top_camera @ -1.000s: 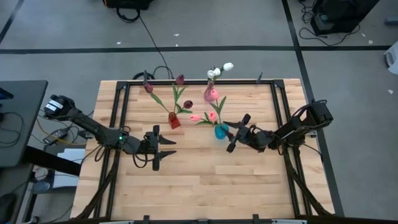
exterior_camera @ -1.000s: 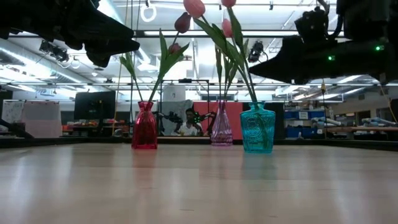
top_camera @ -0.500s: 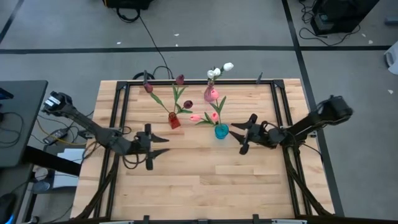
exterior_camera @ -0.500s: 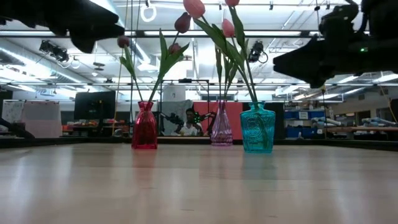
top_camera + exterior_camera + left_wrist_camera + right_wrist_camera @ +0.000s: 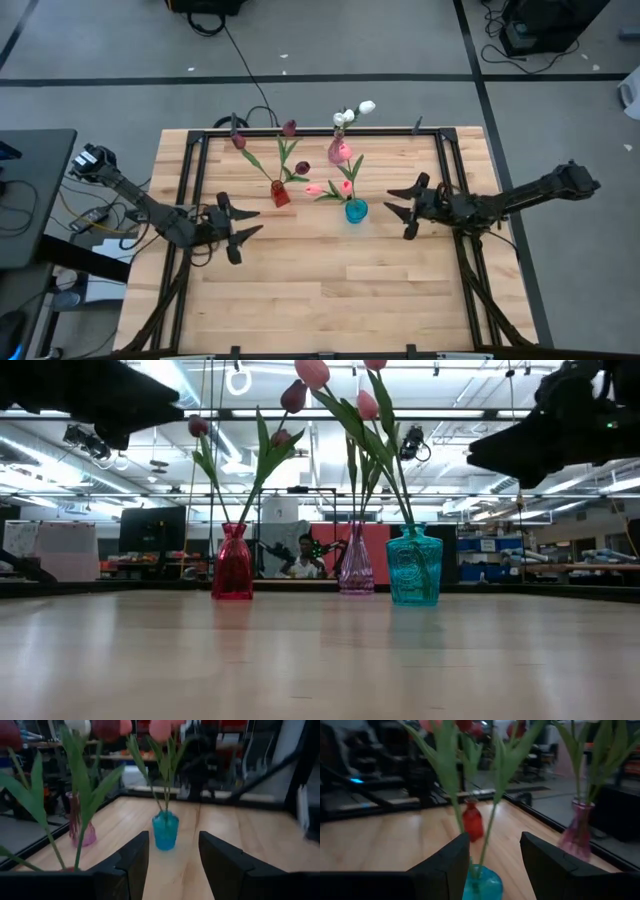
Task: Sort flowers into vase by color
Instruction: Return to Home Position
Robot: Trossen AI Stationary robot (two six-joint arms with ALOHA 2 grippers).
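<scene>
high view: the left gripper [image 5: 240, 228] hung over the table on the left arm's side of the red vase [image 5: 280, 194], fingers spread apart. the right gripper [image 5: 398, 212], also parted, hung just beside the blue vase [image 5: 356, 211]. neither touched a flower. maroon tulips [image 5: 289, 129] stood in the red vase, pink tulips [image 5: 342, 187] in the blue, and white tulips [image 5: 366, 106] in the pink vase [image 5: 339, 152] behind.
low view: stems rose upright, fanning slightly, heads up.
left wrist view: the blue vase stood ahead between the open fingers [image 5: 131, 864].
right wrist view: the blue vase was close between the open fingers [image 5: 445, 865], and the red vase stood beyond it.
</scene>
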